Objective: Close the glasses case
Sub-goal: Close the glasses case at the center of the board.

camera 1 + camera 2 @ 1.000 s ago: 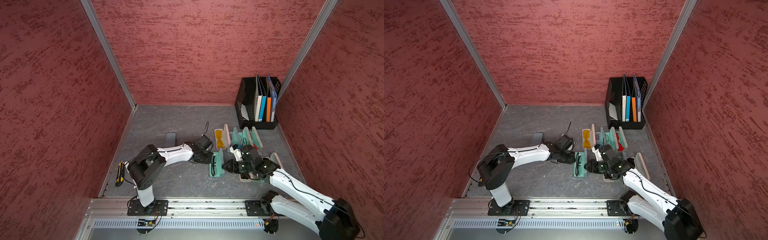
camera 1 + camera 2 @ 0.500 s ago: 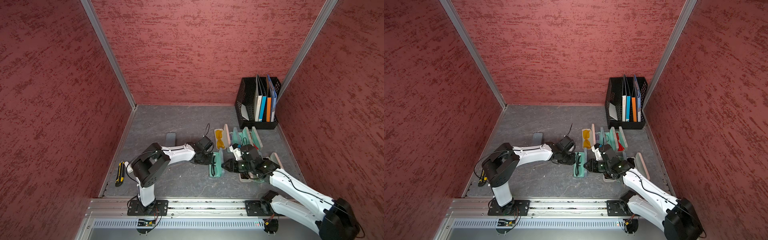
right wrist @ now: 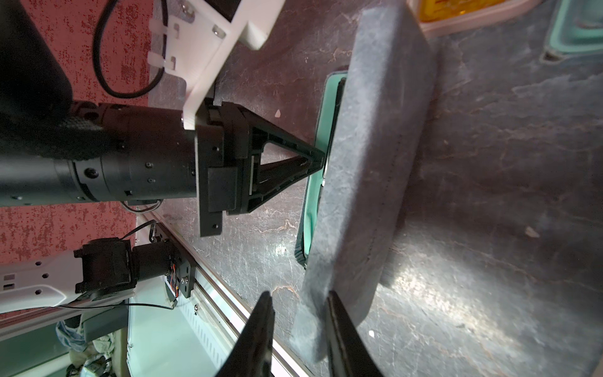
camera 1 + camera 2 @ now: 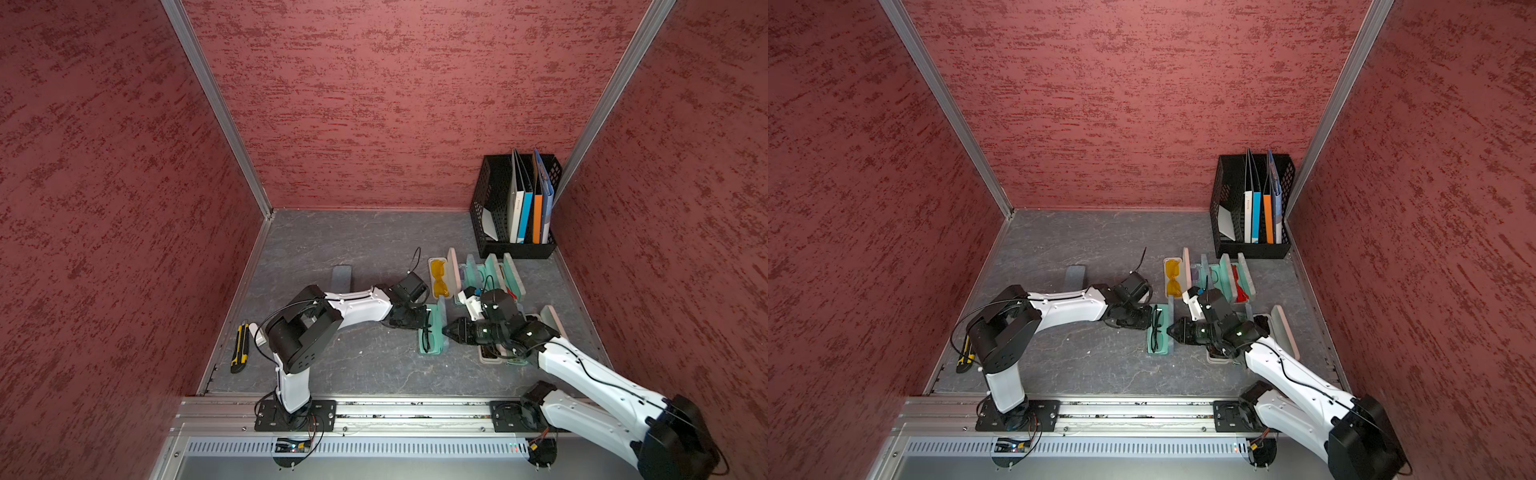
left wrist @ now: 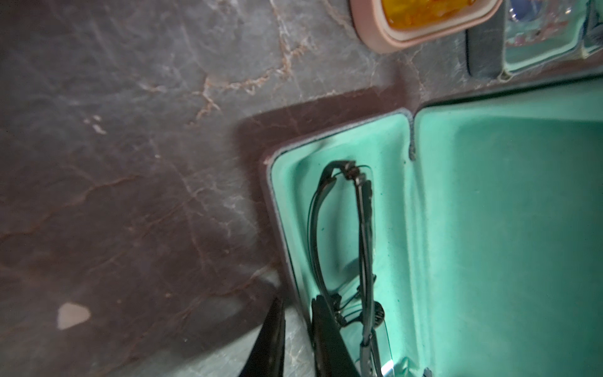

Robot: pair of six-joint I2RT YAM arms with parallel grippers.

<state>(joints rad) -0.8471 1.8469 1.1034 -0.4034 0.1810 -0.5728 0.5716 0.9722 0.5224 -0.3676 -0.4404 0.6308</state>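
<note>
The glasses case [image 4: 435,345] lies open near the middle of the tabletop [image 4: 353,249]. Its mint-green tray holds black glasses [image 4: 425,332], and its grey lid [image 3: 368,163] stands nearly upright along the tray's right side. The left fingers [image 5: 326,342] are closed to a narrow gap over the tray's left rim, one inside and one outside, pinching it. The right fingers [image 3: 257,333] straddle the lid's upper edge, slightly parted; whether they clamp it I cannot tell. Just beyond, a pink case [image 4: 454,272] holds yellow glasses [image 4: 439,277]. A file rack [image 4: 490,187] stands in the far right corner, and a utility knife [image 4: 240,347] lies at the left edge.
</note>
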